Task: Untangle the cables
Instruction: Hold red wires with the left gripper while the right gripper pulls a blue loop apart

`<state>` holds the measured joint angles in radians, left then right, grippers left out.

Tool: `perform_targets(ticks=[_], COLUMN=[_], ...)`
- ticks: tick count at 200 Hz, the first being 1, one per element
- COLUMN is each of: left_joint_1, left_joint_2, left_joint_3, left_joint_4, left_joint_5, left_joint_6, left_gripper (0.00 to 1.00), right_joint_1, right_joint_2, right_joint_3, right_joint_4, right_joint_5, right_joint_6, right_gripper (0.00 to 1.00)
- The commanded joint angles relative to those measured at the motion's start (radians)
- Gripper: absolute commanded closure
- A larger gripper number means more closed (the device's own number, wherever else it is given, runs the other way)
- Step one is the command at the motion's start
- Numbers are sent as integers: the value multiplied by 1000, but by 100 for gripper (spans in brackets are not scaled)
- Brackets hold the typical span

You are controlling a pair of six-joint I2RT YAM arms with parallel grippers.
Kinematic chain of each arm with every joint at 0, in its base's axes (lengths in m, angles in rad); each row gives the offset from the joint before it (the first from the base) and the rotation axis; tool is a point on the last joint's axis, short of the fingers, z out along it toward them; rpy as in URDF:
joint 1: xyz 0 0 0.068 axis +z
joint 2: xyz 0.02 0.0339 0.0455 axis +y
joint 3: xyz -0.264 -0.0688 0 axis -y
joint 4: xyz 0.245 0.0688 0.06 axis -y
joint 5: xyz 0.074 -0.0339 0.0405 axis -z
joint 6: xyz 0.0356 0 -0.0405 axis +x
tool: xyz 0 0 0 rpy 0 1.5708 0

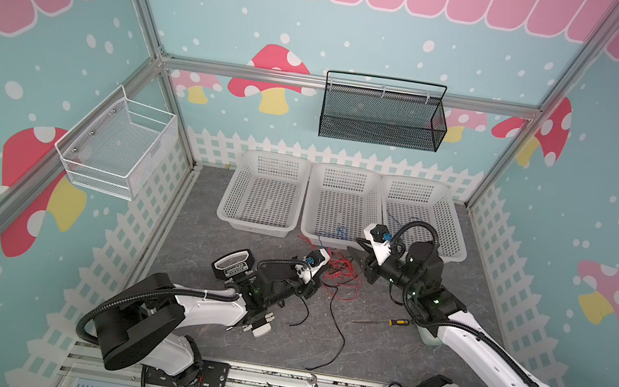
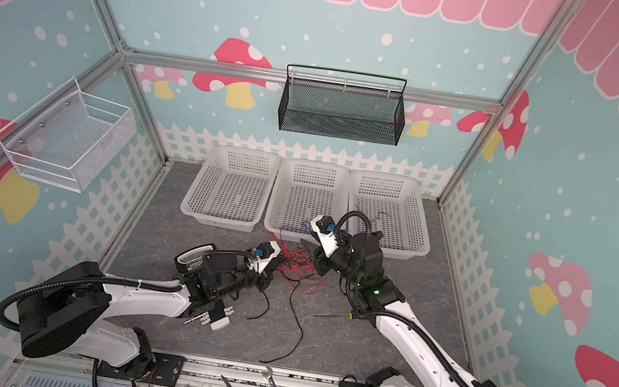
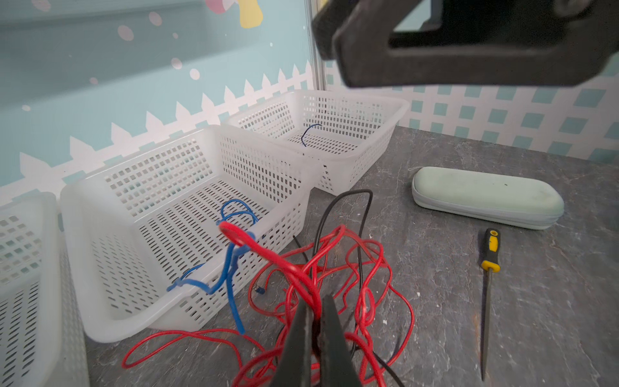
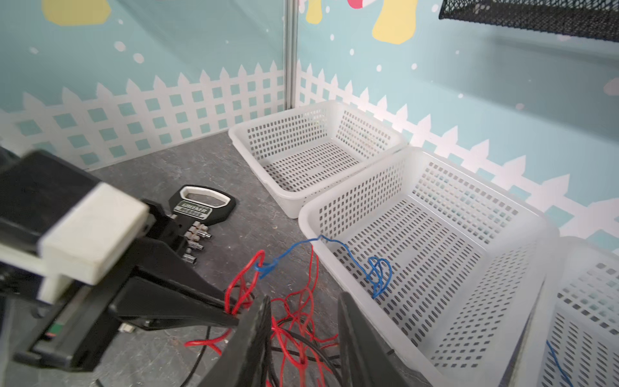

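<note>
One red cable [image 3: 278,264] is clamped by the left tool [image 3: 316,311]; the right tool [image 4: 303,298] stands parted. The mid-frame knot with the blue cable [image 3: 230,268] could be tightened by pulling.

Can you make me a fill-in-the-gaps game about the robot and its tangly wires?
1. The cable pinched in the left gripper is coloured ____.
2. A blue cable drapes over the rim of the ____ one of the white baskets.
3. The right gripper has its jaws ____, gripping nothing.

Missing words: red; middle; open.
</note>
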<state>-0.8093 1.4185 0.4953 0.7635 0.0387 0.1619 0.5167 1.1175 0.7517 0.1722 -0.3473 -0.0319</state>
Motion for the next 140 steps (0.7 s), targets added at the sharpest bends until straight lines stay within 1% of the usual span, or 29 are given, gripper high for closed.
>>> perform_targets(ticks=[1, 8, 26, 46, 57, 65, 79, 104, 119, 140], left_joint_1=[32, 37, 41, 47, 50, 51, 53, 58, 62, 65], left_joint_2=[-46, -55, -76, -96, -106, -112, -117, -119, -120, -123], left_joint_3=[-5, -1, 10, 12, 9, 9, 9, 22, 22, 24], left_joint_4=[-57, -82, -138, -165, -171, -176, -188, -222, -224, -218], left_joint_5=[120, 134, 138, 138, 136, 134, 141, 153, 162, 168], left_joint_6=[33, 46, 80, 94, 98, 101, 109, 126, 131, 129], left_gripper=[100, 100, 100, 100, 100, 100, 100, 100, 100, 100], right_joint_1=[0, -1, 0, 0, 0, 0, 0, 0, 2, 2], right_joint_2=[71, 93, 149, 168, 171, 177, 187, 192, 194, 201], right_joint_3=[24, 24, 13, -24, -27, -19, -17, -25, -30, -18], right_joint_4=[-6, 8, 58, 168, 201, 199, 193, 186, 173, 151], right_joint_5=[32, 31, -48, -112, -125, -135, -179, -222, -233, -234], right_joint_6=[-118, -143, -254, -335, -364, -383, -452, -556, -618, -656], right_gripper=[63, 63, 62, 62, 61, 62, 63, 64, 64, 67])
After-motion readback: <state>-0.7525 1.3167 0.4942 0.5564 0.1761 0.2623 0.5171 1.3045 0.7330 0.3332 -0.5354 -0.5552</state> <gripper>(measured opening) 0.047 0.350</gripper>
